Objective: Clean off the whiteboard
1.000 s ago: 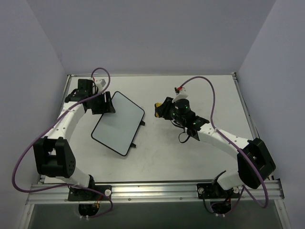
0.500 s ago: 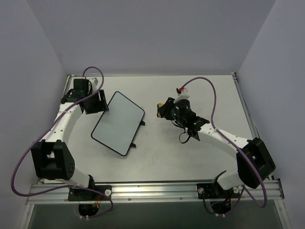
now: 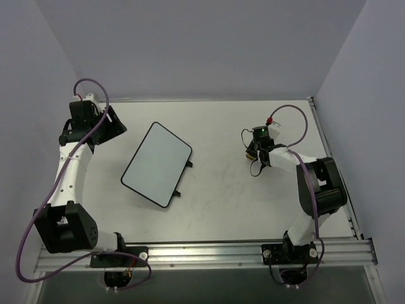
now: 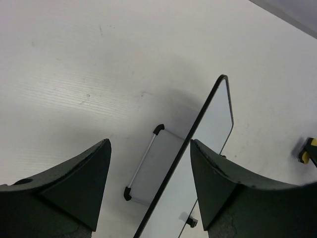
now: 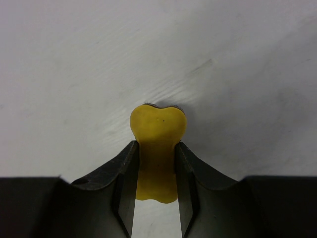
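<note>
Bright, even light, soft shadows

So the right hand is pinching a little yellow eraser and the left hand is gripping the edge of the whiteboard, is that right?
Not quite. The left hand grips nothing: the left wrist view shows its fingers spread open, clear of the whiteboard. The right hand is indeed pinching the little yellow eraser.

whiteboard (image 3: pixel 157 163): on table (image 3: pixel 228 202)
left gripper (image 3: pixel 112 128): board's 10 o'clock, apart
right gripper (image 3: pixel 253 148): board's 3 o'clock, well apart
eraser (image 5: pixel 157 144): between right gripper's fingers
</note>
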Action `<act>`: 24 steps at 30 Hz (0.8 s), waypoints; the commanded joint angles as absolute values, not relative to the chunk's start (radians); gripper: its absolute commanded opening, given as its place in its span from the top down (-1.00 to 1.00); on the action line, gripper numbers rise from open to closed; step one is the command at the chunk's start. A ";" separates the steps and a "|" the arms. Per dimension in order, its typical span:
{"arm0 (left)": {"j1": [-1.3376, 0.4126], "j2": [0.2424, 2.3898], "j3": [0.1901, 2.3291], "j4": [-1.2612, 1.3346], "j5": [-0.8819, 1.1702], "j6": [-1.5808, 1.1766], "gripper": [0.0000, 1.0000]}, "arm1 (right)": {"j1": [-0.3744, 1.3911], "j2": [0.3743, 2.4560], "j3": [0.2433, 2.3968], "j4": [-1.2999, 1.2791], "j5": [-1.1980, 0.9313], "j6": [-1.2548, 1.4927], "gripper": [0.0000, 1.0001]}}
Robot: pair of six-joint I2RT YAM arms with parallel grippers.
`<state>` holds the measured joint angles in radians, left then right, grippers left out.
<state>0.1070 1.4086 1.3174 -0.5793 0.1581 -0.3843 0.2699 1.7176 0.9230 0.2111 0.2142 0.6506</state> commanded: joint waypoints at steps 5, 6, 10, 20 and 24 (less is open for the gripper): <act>0.118 1.365 1.338 -0.480 0.282 -0.414 -0.47 | 0.137 1.832 1.085 0.094 0.314 0.686 0.78; 0.121 1.364 1.324 -0.480 0.300 -0.413 -0.47 | 0.126 1.833 1.088 0.092 0.319 0.686 0.72; 0.143 1.353 1.308 -0.465 0.350 -0.419 -0.47 | 0.089 1.838 1.112 0.078 0.322 0.677 0.46; 0.149 1.339 1.301 -0.460 0.376 -0.417 -0.47 | 0.005 1.839 1.213 0.026 0.339 0.657 -0.64; 0.156 1.339 1.298 -0.451 0.399 -0.425 -0.47 | 0.006 1.803 1.207 0.026 0.330 0.635 -1.00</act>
